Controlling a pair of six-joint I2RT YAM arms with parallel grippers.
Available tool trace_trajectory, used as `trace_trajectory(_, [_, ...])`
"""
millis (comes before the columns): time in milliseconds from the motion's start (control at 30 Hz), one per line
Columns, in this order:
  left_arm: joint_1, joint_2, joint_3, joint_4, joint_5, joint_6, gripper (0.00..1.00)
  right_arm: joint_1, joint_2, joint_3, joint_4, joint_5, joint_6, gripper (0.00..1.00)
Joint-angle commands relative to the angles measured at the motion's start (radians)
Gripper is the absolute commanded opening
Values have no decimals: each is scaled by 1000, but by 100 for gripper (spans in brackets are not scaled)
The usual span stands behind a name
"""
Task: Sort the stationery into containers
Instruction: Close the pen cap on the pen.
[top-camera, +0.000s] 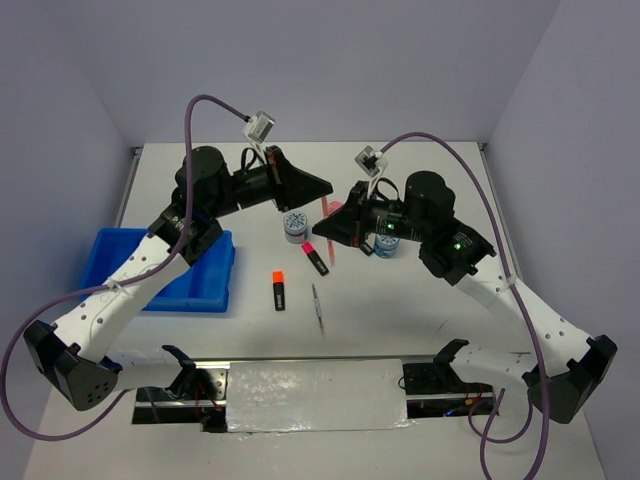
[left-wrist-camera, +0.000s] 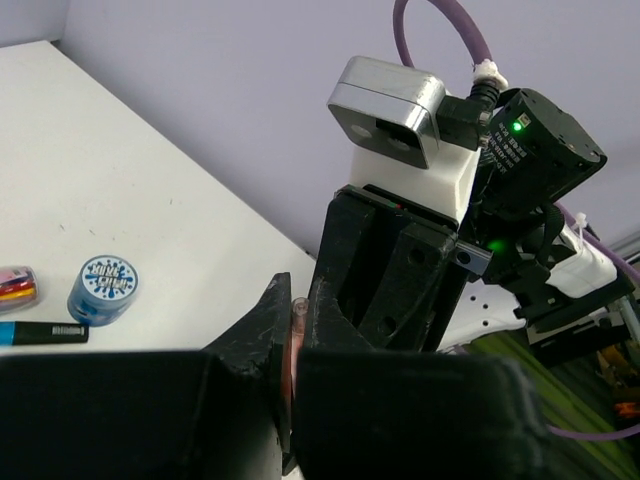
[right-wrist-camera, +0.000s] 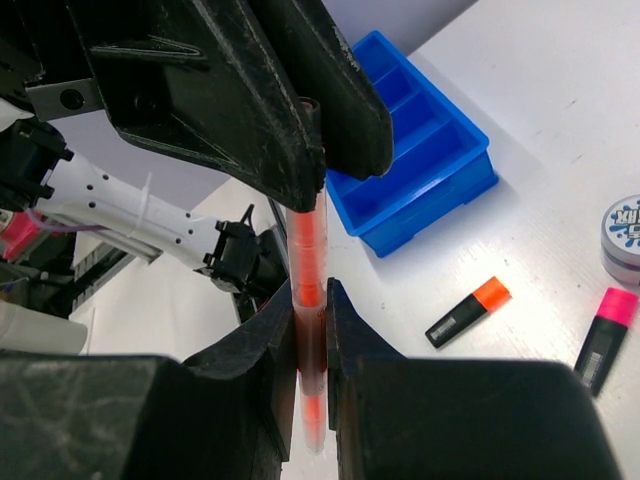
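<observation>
A thin pink pen (top-camera: 325, 212) hangs in the air between both arms, above the middle of the table. My left gripper (top-camera: 323, 190) is shut on its upper end (left-wrist-camera: 297, 306). My right gripper (right-wrist-camera: 310, 300) is shut on the lower part of the pen (right-wrist-camera: 308, 240), and its tip pokes out below the jaws. On the table lie an orange-capped highlighter (top-camera: 279, 290), a pink-capped highlighter (top-camera: 315, 257) and a thin grey pen (top-camera: 318, 308). Two round blue-white tubs (top-camera: 296, 226) (top-camera: 386, 244) sit further back. The blue tray (top-camera: 215, 272) stands at the left.
The left arm reaches over the tray's far side. The left wrist view shows a tub (left-wrist-camera: 103, 288), a pink capsule case (left-wrist-camera: 15, 285) and a blue-capped highlighter (left-wrist-camera: 40, 332) near the table's edge. White walls close in the table at the back and sides.
</observation>
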Motion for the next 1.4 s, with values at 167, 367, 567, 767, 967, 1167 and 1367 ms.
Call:
trace_trajectory(167, [-7,-1,-69,37,118,-50,0,-76,85,221,56,4,-34,0])
trace_trajectory(367, [-122,-15,-147,-6,118,-15,0,-175,223,498,55,-62,-48,0])
trace_trajectory(567, [-223,-35,-270,66,94,-42,0,-193,341,701,41,-78,-45,0])
trace_trajectory(767, [-291,-24,-296,75,135,-31,0,-257,402,842,15,-96,-19,0])
trace_trajectory(967, [-322,28,-304,97,227,-27,0,-284,402,861,18,-105,4,0])
trace_trajectory(1167, [-359,91,-241,31,241,19,0,-287,395,846,45,-188,28,0])
trace_trajectory(1367, [-294,19,-22,-286,-148,131,23,-241,208,509,73,-202,-8,0])
